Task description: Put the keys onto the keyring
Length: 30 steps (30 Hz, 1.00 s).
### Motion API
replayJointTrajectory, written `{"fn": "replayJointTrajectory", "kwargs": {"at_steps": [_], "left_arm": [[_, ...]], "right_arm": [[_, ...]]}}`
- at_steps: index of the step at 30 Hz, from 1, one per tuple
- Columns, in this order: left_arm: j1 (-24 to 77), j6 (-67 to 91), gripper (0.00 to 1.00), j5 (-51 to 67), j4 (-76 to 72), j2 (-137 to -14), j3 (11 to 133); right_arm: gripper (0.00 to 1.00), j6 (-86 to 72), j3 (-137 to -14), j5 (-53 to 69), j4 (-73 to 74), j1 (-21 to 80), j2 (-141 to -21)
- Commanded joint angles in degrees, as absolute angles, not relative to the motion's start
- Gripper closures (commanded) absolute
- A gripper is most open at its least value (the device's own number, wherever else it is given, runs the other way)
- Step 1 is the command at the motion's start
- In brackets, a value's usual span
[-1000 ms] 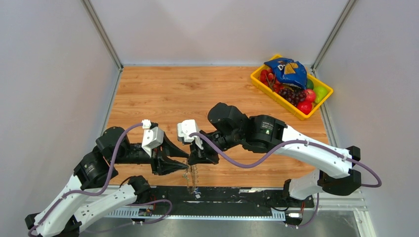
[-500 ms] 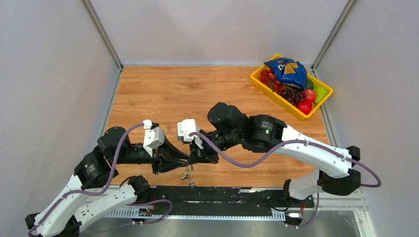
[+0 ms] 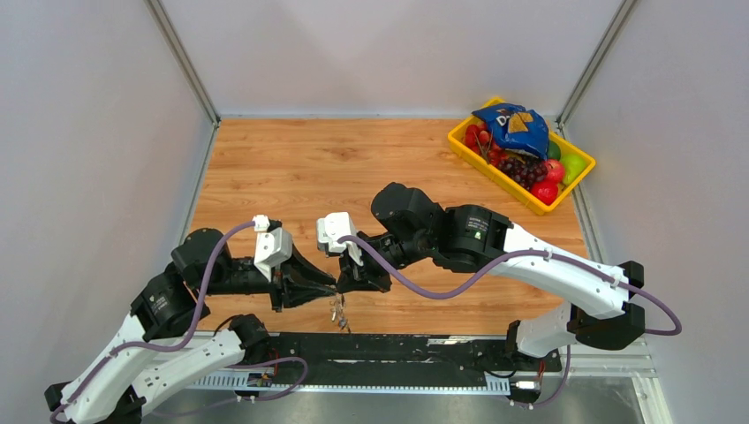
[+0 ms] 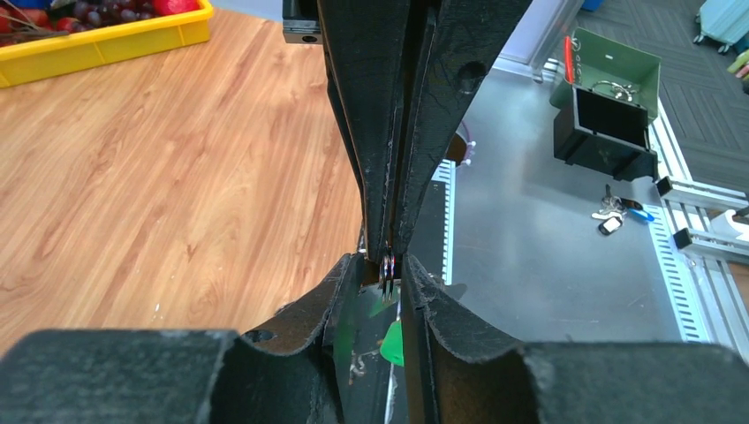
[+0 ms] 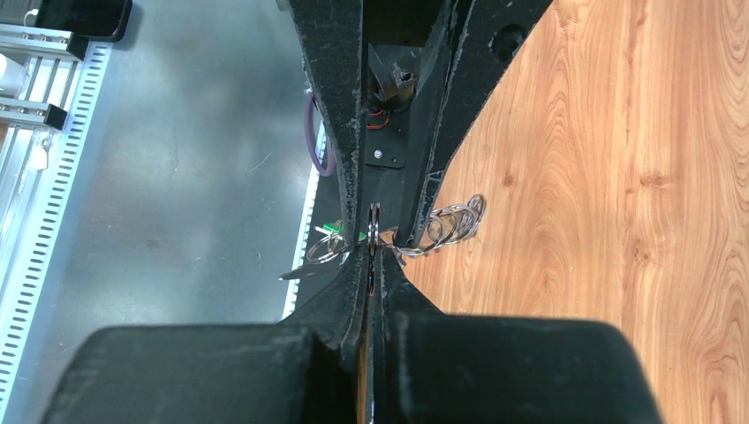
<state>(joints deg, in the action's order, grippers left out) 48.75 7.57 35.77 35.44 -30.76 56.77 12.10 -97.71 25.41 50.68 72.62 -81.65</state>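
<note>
My two grippers meet tip to tip above the table's front edge. My right gripper [image 3: 347, 284] [image 5: 374, 265] is shut on the keyring [image 5: 374, 231], a thin silver hoop seen edge-on. The hoop also shows in the left wrist view [image 4: 387, 269], between my left fingertips. My left gripper [image 3: 330, 288] [image 4: 386, 265] is nearly shut, its tips a narrow gap apart at the small silver loops [image 5: 452, 223] that carry the keys. The keys [image 3: 337, 311] dangle below both grippers, and the green tag [image 4: 393, 342] shows under the left fingers. The key blades are mostly hidden.
A yellow basket [image 3: 465, 150] with fruit and a blue snack bag stands at the far right of the wooden table [image 3: 309, 168]. The black base plate [image 3: 415, 349] lies along the near edge. A green box [image 4: 611, 79] and another key bunch [image 4: 614, 215] lie on the grey floor.
The dangling keys have swung up and hang shorter under the grippers than a second ago. The left gripper has shifted slightly. The right arm has hardly moved.
</note>
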Motion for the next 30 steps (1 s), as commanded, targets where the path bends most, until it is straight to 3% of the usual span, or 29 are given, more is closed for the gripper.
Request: {"fn": "replayJointTrajectory", "kwargs": {"at_steps": [1, 30], "left_arm": [[48.9, 7.3, 0.69, 35.0, 34.8, -30.3, 59.0], [48.9, 7.5, 0.71, 36.1, 33.5, -31.6, 58.4]], "right_arm": [[1.00, 11.9, -97.8, 25.5, 48.8, 72.4, -79.4], [1.00, 12.0, -98.9, 25.8, 48.7, 72.4, -79.8]]}}
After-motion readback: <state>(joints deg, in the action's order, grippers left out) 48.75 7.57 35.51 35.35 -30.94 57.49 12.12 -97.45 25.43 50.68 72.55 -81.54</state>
